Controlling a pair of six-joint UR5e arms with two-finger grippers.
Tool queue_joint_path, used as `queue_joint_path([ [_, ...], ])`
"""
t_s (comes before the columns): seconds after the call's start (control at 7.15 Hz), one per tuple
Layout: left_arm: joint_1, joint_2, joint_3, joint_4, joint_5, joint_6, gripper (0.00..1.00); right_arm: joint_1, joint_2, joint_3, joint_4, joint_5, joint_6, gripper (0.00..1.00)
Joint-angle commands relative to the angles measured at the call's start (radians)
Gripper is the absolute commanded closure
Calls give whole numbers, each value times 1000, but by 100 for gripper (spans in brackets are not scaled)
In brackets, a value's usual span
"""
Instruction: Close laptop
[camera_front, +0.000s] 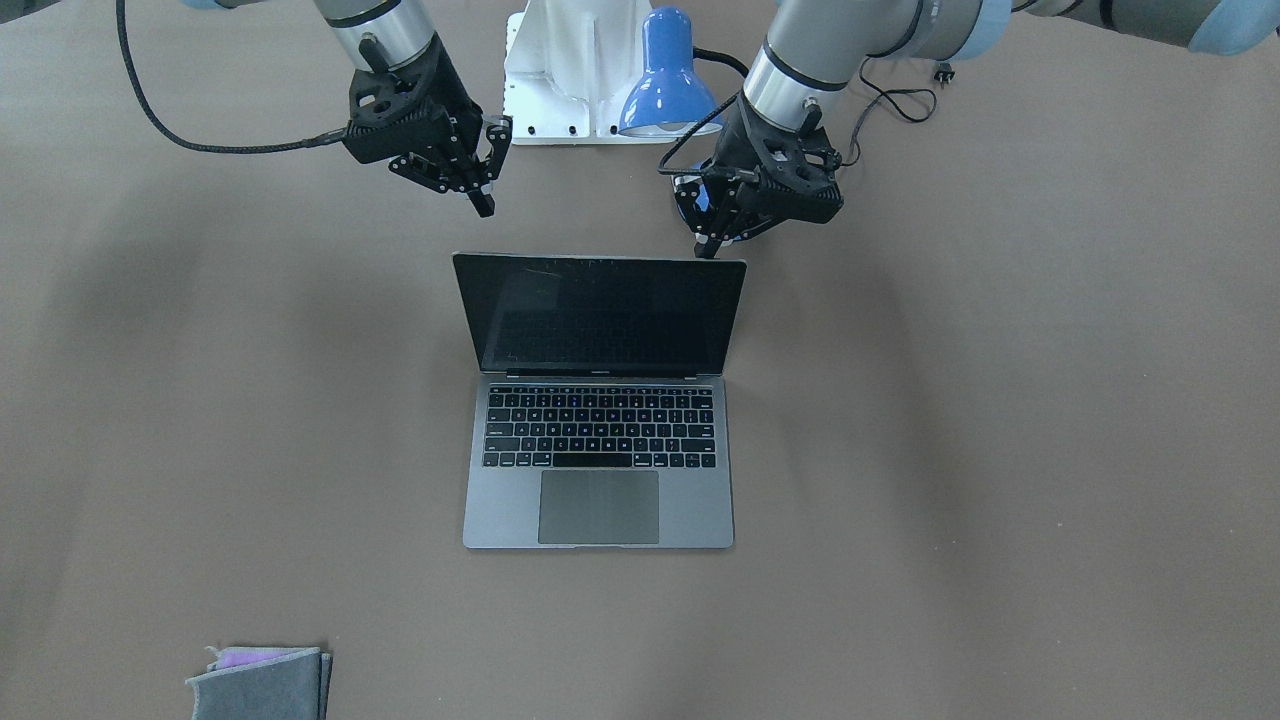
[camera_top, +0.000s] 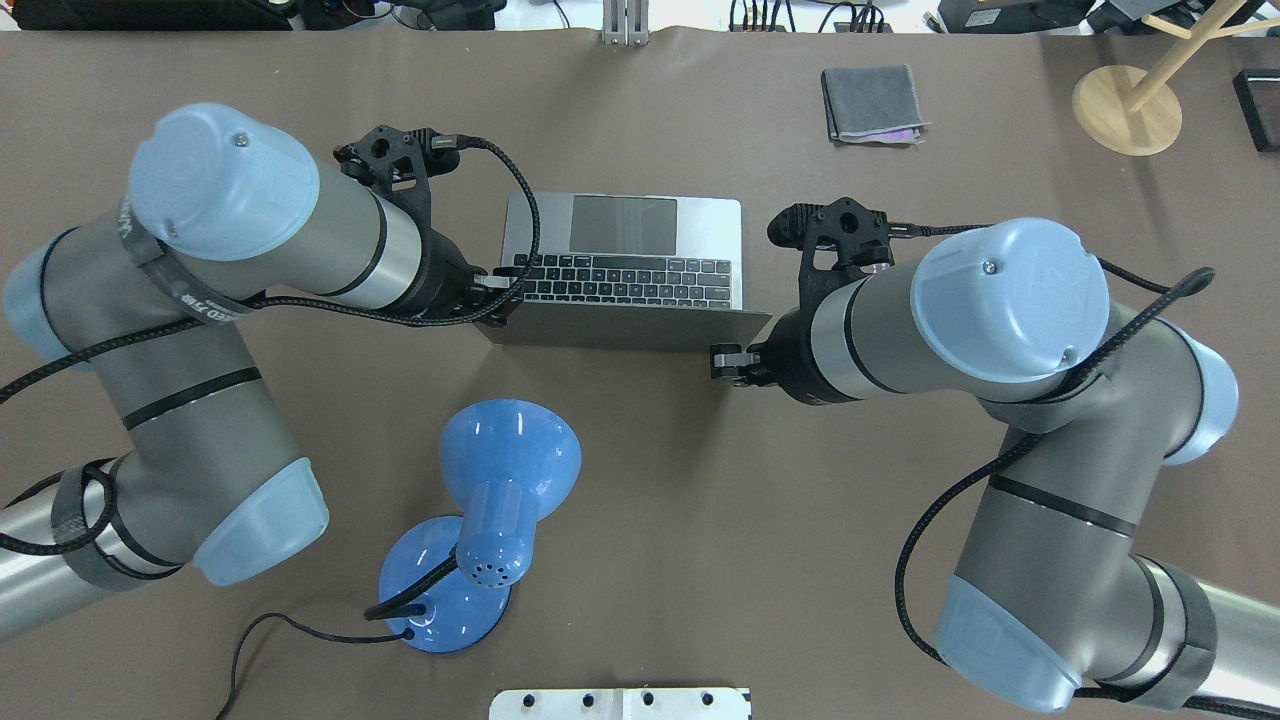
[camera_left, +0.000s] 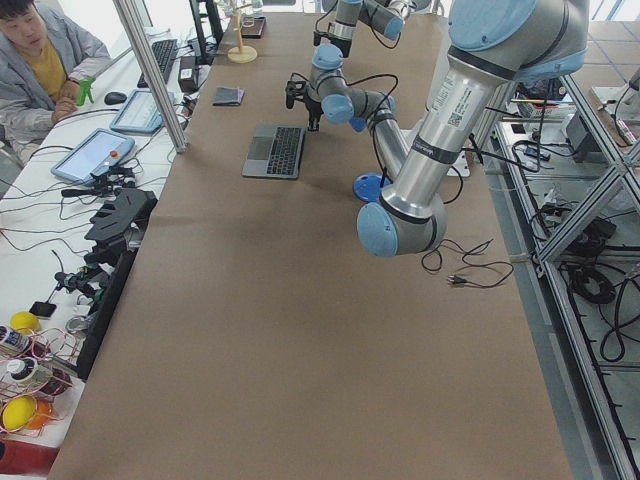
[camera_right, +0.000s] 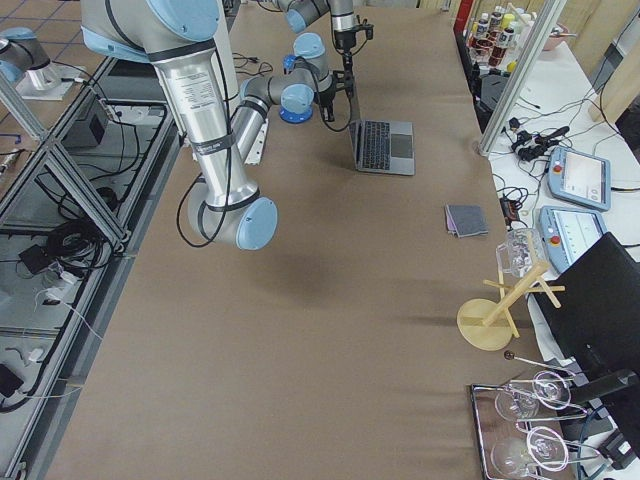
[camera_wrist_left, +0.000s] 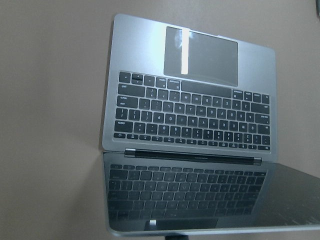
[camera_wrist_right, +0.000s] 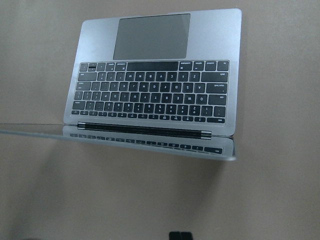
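The laptop (camera_front: 600, 430) lies open in the middle of the table, its dark screen leaning back toward the robot. It also shows in the overhead view (camera_top: 640, 280) and in both wrist views (camera_wrist_left: 192, 115) (camera_wrist_right: 155, 95). My left gripper (camera_front: 708, 245) is shut and empty. It sits just behind the lid's top edge at its corner (camera_top: 497, 303); I cannot tell whether it touches. My right gripper (camera_front: 484, 205) is shut and empty. It hangs behind and above the lid's other top corner (camera_top: 727, 361), apart from it.
A blue desk lamp (camera_top: 500, 480) with its black cord stands behind the laptop, between the arms. A folded grey cloth (camera_top: 870, 100) lies at the far side. A wooden stand (camera_top: 1125, 95) is at the far right corner. The white robot base (camera_front: 570, 70) is behind the lamp.
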Motion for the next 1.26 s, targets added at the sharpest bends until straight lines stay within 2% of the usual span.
queue_joint_path([
  [0.0,-7,-18,28,-21,29,10,100,16,28,-35,0,-11,-2,100],
  [0.28,-24,-51,74,-24,44,12,100,60,88,-118,2,-13,-2,100],
  [0.42,-29,-71,109,-26,47,12,100,74,122,-175,33,-52,-2,100],
  [0.56,-29,-84,136,-51,65,12,100,92,128,-237,110,-59,-2,100],
  [0.7,-31,-90,164,-65,67,10,100,111,142,-278,138,-59,-3,100],
  [0.98,-44,-117,213,-68,68,10,100,132,192,-342,138,-57,-3,100],
  [1.12,-47,-151,267,-93,116,10,100,144,226,-393,141,-56,-9,100],
])
